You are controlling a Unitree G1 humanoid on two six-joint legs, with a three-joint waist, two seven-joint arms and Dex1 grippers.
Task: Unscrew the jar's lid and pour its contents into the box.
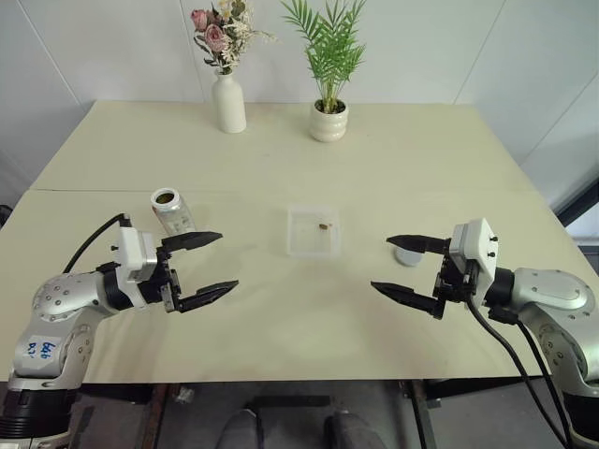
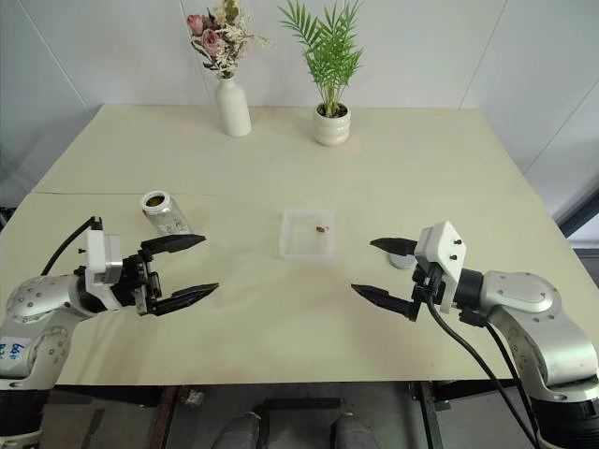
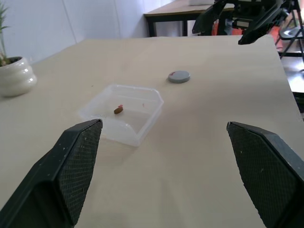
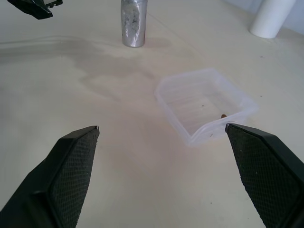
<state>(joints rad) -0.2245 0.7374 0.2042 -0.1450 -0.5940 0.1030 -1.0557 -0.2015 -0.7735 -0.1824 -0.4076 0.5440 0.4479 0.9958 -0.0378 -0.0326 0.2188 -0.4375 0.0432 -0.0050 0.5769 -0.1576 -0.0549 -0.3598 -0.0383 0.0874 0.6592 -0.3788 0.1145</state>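
A pale tabletop (image 1: 281, 150) with a seam across its width carries two ornaments near its far edge. A white flower vase (image 1: 228, 103) holds pink roses and dried sprigs; beside it, apart, a white plant pot (image 1: 328, 122) holds a green palm-like plant (image 1: 329, 47).

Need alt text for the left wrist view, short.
A clear plastic box sits on a beige table with a small brown bit inside, framed by the open left gripper. Beyond it lies a grey lid; the open right gripper hangs farther off, and a white pot stands aside.
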